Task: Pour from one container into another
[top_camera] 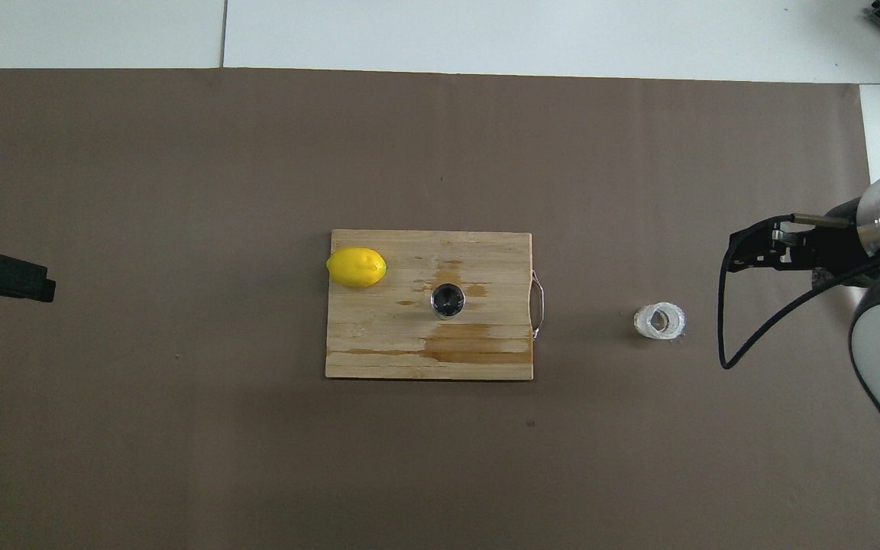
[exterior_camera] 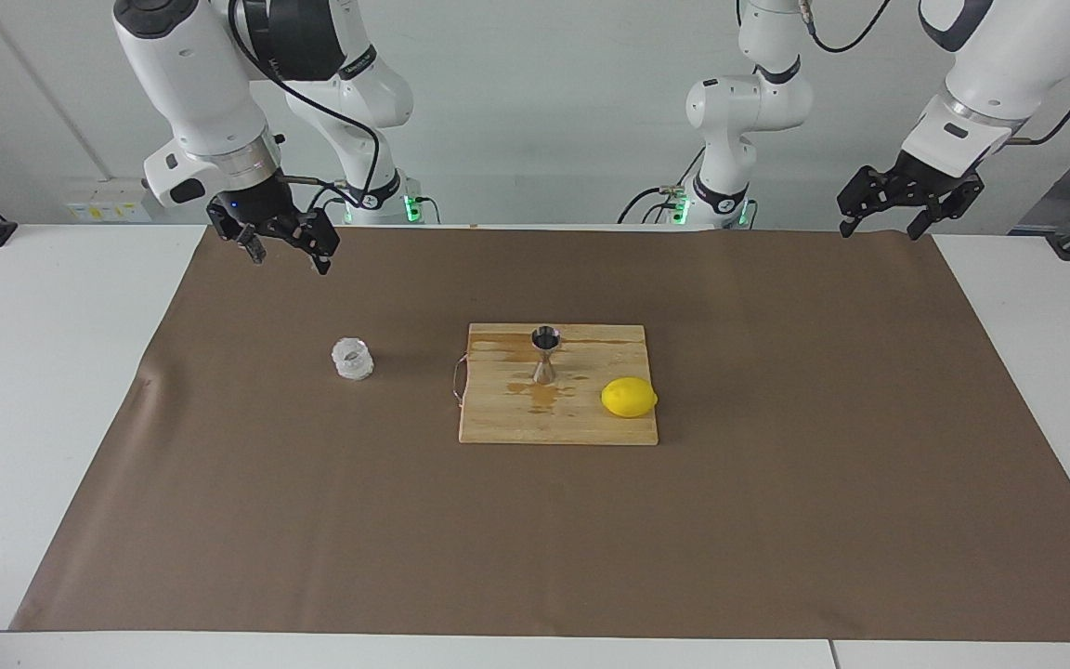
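The small clear faceted glass cup (exterior_camera: 352, 359) (top_camera: 659, 321) stands upright on the brown mat, toward the right arm's end of the table. The shiny steel hourglass jigger (exterior_camera: 544, 354) (top_camera: 448, 299) stands upright on the wooden cutting board (exterior_camera: 507, 423) (top_camera: 371, 351) at the middle of the mat. My right gripper (exterior_camera: 290, 261) (top_camera: 738, 257) hangs open and empty in the air over the mat, well apart from the cup. My left gripper (exterior_camera: 879, 229) (top_camera: 41, 283) waits open and empty over the mat's edge at the left arm's end.
A yellow lemon (exterior_camera: 629, 398) (top_camera: 357, 266) lies on the board, toward the left arm's end. Wet brownish stains mark the board around the jigger. A thin wire handle (exterior_camera: 457, 380) sticks out of the board toward the cup. Brown mat (exterior_camera: 776, 520) covers most of the white table.
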Available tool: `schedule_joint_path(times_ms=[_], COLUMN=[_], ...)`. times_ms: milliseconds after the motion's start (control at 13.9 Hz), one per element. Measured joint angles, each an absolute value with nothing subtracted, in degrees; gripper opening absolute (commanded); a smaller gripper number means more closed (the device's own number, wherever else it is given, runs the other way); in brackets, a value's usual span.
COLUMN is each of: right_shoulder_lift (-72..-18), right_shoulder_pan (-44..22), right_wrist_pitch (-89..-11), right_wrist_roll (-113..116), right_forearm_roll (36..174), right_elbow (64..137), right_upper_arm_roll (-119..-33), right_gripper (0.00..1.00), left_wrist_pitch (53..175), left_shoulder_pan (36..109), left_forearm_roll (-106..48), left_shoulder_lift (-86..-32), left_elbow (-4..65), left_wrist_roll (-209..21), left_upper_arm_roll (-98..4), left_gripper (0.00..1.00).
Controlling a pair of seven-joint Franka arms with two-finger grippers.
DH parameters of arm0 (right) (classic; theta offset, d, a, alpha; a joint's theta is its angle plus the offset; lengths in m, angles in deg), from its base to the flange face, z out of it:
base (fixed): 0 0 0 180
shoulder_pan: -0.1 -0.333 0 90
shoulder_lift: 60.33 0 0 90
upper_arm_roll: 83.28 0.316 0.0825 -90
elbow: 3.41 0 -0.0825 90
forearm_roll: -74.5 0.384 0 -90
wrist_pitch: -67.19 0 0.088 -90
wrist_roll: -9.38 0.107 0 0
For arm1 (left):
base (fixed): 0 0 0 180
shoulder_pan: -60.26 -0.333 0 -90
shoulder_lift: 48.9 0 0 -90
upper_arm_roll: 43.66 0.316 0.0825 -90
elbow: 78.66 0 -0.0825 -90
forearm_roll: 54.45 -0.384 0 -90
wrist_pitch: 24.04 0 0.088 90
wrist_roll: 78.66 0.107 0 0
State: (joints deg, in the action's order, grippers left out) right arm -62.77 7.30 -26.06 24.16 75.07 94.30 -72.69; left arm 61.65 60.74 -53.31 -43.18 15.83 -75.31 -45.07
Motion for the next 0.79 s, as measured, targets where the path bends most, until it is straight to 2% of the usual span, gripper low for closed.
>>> schedule_joint_path(times_ms=[789], right_shoulder_lift=[-62.7], right_shoulder_pan=[7.2], right_wrist_pitch=[-26.1], right_wrist_roll=[20.5], right_forearm_roll=[75.0], right_elbow=[94.9], right_upper_arm_roll=[-72.5], right_gripper=[1.00], left_wrist_pitch=[61.7], left_shoulder_pan=[60.7], left_forearm_roll=[-53.3], left_shoulder_lift=[-43.2], left_elbow=[15.8], left_wrist_roll=[-75.3], left_upper_arm_roll=[-45.1], left_gripper=[1.00])
